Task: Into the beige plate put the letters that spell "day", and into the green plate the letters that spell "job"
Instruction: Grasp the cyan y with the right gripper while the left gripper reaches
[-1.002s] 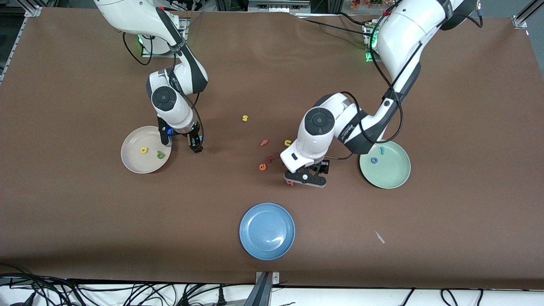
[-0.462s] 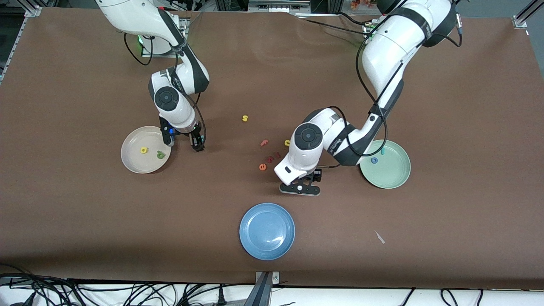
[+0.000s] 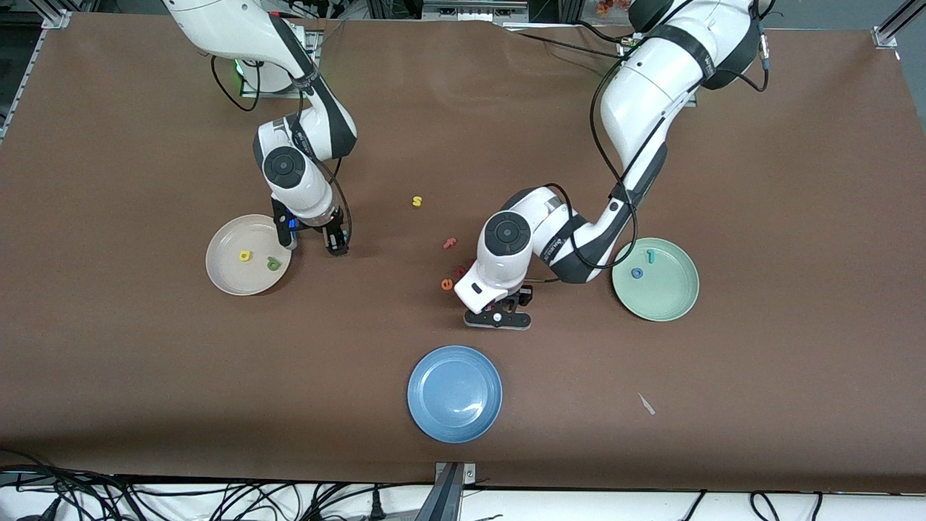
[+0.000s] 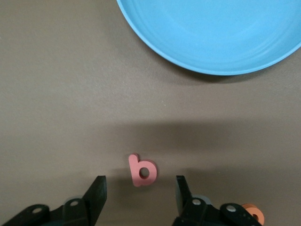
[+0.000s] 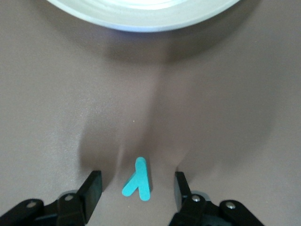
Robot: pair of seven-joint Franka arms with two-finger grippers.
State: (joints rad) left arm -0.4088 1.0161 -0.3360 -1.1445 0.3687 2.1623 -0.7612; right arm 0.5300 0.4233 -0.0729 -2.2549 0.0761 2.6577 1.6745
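Observation:
The pink b [image 4: 142, 171] lies flat on the brown table between the fingers of my left gripper [image 4: 140, 183], which is open with a gap on each side; in the front view this gripper [image 3: 495, 318] hides it. My right gripper [image 5: 137, 178] is open astride the teal y [image 5: 139, 180], low beside the beige plate [image 3: 217, 278]. That plate holds the yellow a [image 3: 245, 255] and green d [image 3: 273, 264]. The green plate [image 3: 673, 300] holds the teal j [image 3: 650, 255] and blue o [image 3: 636, 273].
A blue plate [image 3: 454, 393] lies nearer the front camera than the left gripper. A yellow s [image 3: 417, 201], pink f [image 3: 450, 243] and orange e [image 3: 447, 284] are scattered mid-table. A small white scrap [image 3: 646, 404] lies toward the left arm's end.
My left gripper has slid toward the right arm's end of the table and now covers the pink b in the front view. The right gripper has hardly moved.

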